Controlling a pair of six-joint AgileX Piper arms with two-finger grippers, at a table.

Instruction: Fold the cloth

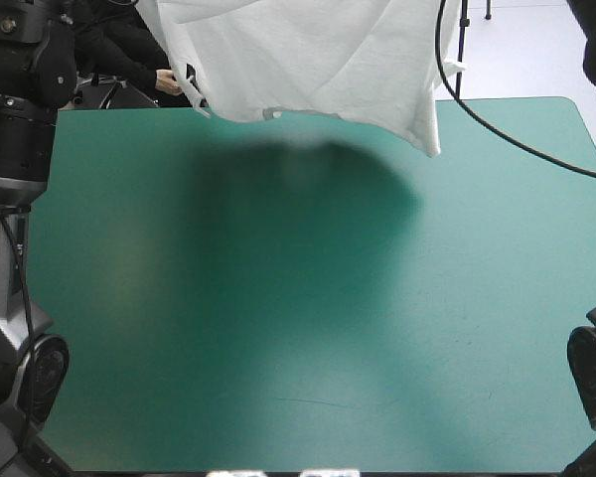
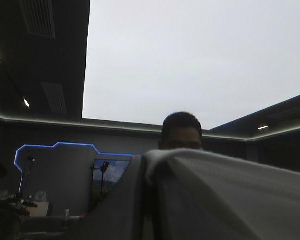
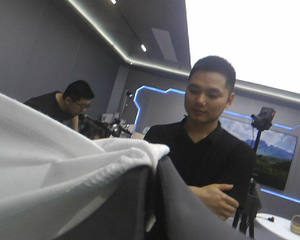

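Currently found the T-shirt [image 1: 308, 60] lifted clear of the teal-green cover [image 1: 298, 378], hanging over its far half as a broad sheet. Noted the lower hem loose and uneven, with a shadow [image 1: 308, 199] cast on the cover beneath.

Found the left gripper [image 2: 146, 172] pinched together on the T-shirt, with white cloth draped down one side of it. Found the right gripper [image 3: 155, 172] likewise clamped on a bunched edge of the T-shirt at its tip. Could not confirm how much cloth sits in either grip.

Judged as risks:
- Slipping out of one thin pinch, dropping that side into a heap.
- Lowering with the hem tucked under, setting creases.
- Uneven pull between the two grips, twisting the sheet off square to the cover.

Saw no containers on the cover; nothing to report on contents.
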